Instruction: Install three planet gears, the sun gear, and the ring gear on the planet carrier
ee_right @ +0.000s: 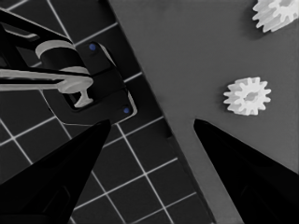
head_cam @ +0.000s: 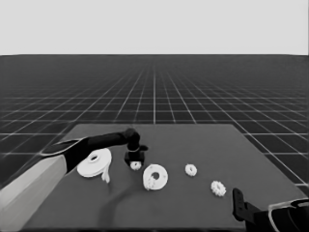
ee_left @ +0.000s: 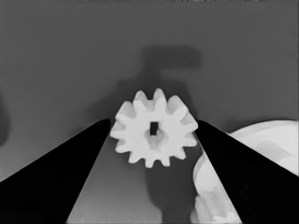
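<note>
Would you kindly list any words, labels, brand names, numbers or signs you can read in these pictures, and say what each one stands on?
None: no readable text, number or sign shows in any view.
The gear between the left hand's fingers is plain white.
The larger round part, smaller round part and loose gears carry no marks.
The table is bare of labels.
The dark machinery past its edge shows only small blue lights.

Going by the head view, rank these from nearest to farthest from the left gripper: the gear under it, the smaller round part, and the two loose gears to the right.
1. Gear between the left gripper fingers.
2. Smaller round part, just right.
3. Middle gear, farther right.
4. Right-hand gear, nearest the parked right gripper.
</note>
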